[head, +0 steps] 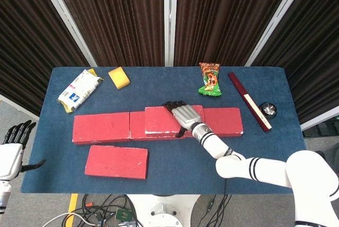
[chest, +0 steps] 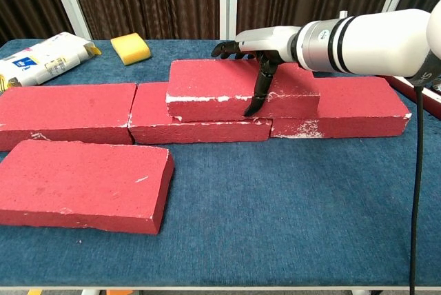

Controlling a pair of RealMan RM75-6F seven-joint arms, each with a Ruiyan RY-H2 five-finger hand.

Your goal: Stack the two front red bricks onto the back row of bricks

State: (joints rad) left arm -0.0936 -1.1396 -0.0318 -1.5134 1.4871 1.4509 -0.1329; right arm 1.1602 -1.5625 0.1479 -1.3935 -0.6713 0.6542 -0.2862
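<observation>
The stacked red brick (chest: 238, 95) lies atop the back row (chest: 76, 110), bridging a seam. Your right hand (chest: 256, 50) straddles it, open, fingers over the far edge, thumb on the front face. The front red brick (chest: 83, 185) lies unstacked. Your left hand (head: 11, 143) hangs off-table, open.

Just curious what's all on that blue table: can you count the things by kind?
Red bricks: 5 (one stacked, one in front)
Snack bags: 2
Yellow sponge: 1
Dark red stick: 1
Small round black thing: 1
Total: 10
</observation>
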